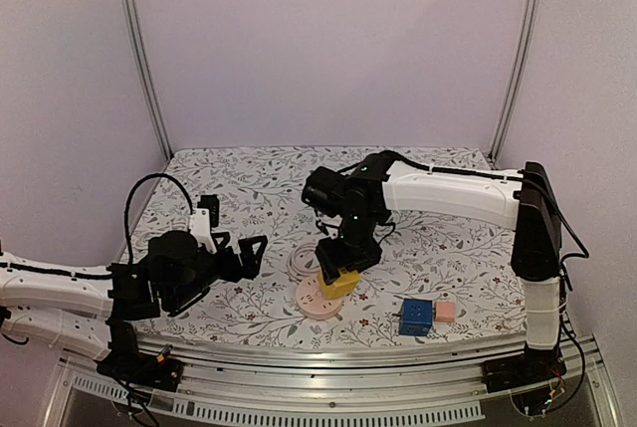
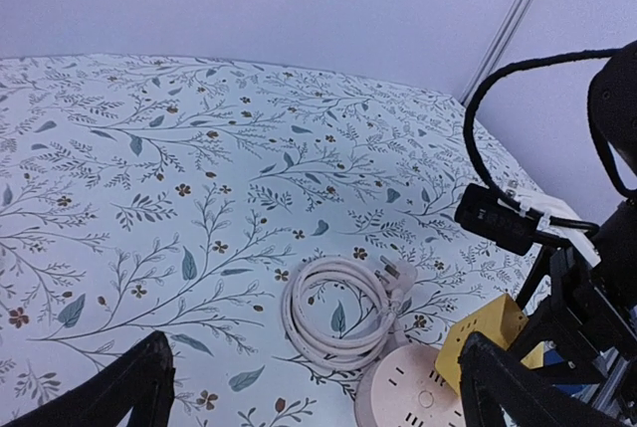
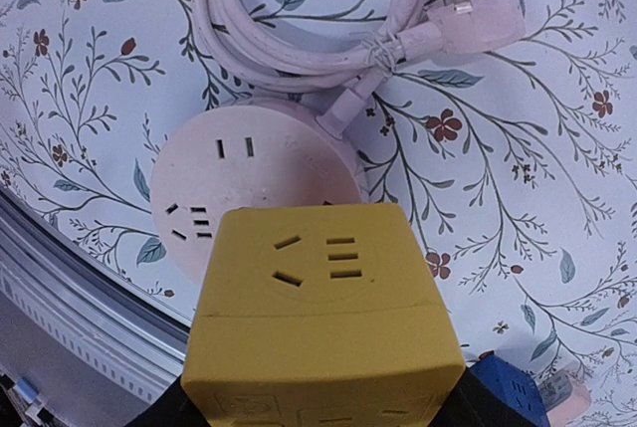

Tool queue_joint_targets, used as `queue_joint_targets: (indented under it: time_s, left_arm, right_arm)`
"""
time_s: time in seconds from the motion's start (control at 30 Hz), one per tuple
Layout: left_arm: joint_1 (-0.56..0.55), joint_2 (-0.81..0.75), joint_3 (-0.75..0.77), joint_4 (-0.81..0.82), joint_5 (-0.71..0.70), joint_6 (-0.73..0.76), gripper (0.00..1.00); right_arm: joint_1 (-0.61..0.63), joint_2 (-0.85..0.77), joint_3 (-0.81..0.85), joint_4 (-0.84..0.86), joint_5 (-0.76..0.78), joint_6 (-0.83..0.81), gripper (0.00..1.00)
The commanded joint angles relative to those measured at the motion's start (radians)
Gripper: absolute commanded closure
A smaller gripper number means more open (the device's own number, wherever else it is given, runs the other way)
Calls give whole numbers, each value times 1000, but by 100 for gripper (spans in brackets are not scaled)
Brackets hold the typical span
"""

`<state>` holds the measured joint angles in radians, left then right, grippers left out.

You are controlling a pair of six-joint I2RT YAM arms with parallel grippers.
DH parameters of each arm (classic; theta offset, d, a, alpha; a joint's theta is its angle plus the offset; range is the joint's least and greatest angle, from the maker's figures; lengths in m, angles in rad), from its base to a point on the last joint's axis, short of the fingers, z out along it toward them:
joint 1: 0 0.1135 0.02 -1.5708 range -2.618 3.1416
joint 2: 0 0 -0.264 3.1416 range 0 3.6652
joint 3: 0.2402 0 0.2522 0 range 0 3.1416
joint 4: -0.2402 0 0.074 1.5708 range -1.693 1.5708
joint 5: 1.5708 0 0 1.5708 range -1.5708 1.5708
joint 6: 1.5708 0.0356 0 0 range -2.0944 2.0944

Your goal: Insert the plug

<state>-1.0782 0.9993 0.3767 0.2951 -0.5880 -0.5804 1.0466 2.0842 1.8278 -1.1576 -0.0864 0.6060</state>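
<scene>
Just right of the table's centre, my right gripper (image 1: 341, 266) is clamped on the yellow plastic cube adapter (image 3: 323, 318), over the round pink plastic power socket (image 3: 239, 183). The cube's underside is hidden, and the embossed marks on one face are unreadable. At the left, my left gripper (image 1: 251, 258) hangs spread wide, grasping nothing.

Yellow cube plug (image 3: 323, 327) over the edge of round pink socket (image 3: 239, 173)
</scene>
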Motion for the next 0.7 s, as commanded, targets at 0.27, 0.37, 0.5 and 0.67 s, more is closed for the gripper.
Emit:
queue_joint_targets:
  time_s: [0.27, 0.37, 0.5, 0.67]
  left_arm:
    - [-9, -24, -21, 15, 11, -6, 0]
    - [-8, -22, -21, 16, 11, -7, 1]
    - [-8, -21, -21, 18, 11, -4, 1]
    - [-8, -14, -22, 23, 13, -5, 1]
  right_arm:
    - [6, 64, 73, -33, 16, 16, 99]
    - [7, 76, 98, -43, 32, 14, 99]
    - [6, 94, 112, -69, 52, 3, 99]
    - [6, 109, 111, -93, 72, 5, 99]
